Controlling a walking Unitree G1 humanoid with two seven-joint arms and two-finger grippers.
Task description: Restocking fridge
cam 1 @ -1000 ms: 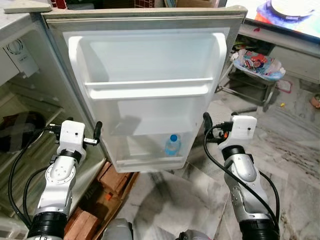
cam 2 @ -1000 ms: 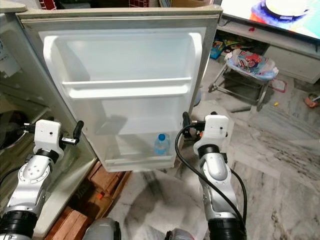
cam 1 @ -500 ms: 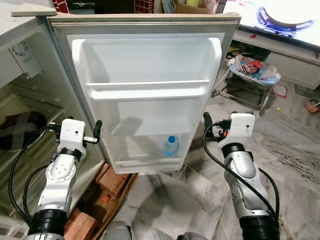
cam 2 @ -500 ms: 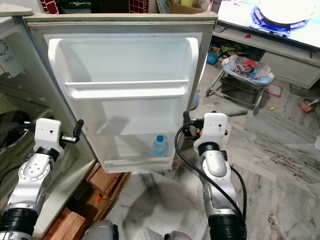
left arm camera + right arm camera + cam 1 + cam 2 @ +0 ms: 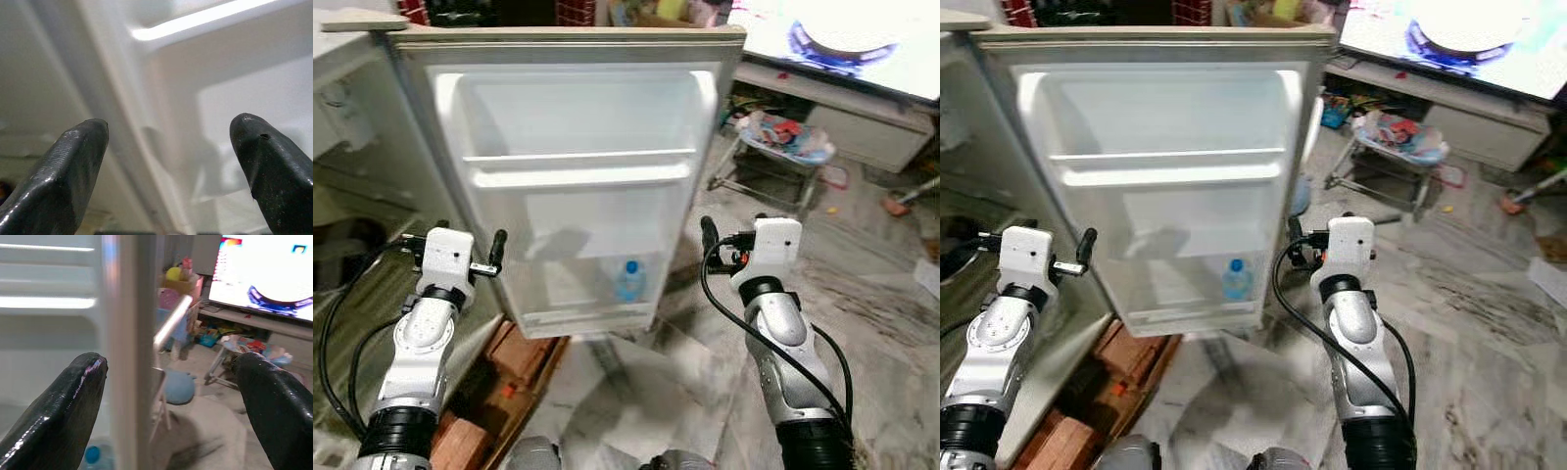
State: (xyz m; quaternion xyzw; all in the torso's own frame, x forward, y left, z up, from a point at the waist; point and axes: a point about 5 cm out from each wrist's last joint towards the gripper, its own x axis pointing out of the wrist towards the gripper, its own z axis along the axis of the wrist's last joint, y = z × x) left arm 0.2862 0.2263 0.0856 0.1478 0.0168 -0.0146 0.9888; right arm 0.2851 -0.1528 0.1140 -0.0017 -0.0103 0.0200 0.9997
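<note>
1. Fridge restocking is judged barely begun: the open white plastic fridge door (image 5: pixel 578 176) is faced, and its upper shelf (image 5: pixel 582 166) lies bare.
2. One small clear water bottle with a blue cap (image 5: pixel 627 281) is stood upright in the lowest door bin, at about 5 o'clock on the door panel, presumably kept there by the bin's front rail.
3. The left gripper (image 5: pixel 470 257) is held at 9 o'clock of the door's lower edge, fingers (image 5: pixel 63 166) spread wide with nothing between them; in the left wrist view the door's hinge-side edge is framed by them.
4. The right gripper (image 5: pixel 724 245) is held at 3 o'clock, just beside the door's free edge, jaws likewise spread and empty; the edge is straddled in the right wrist view, perhaps to steady or swing the door.
5. No brand, label or writing can be read; the bottle's label is too small and blurred.
</note>
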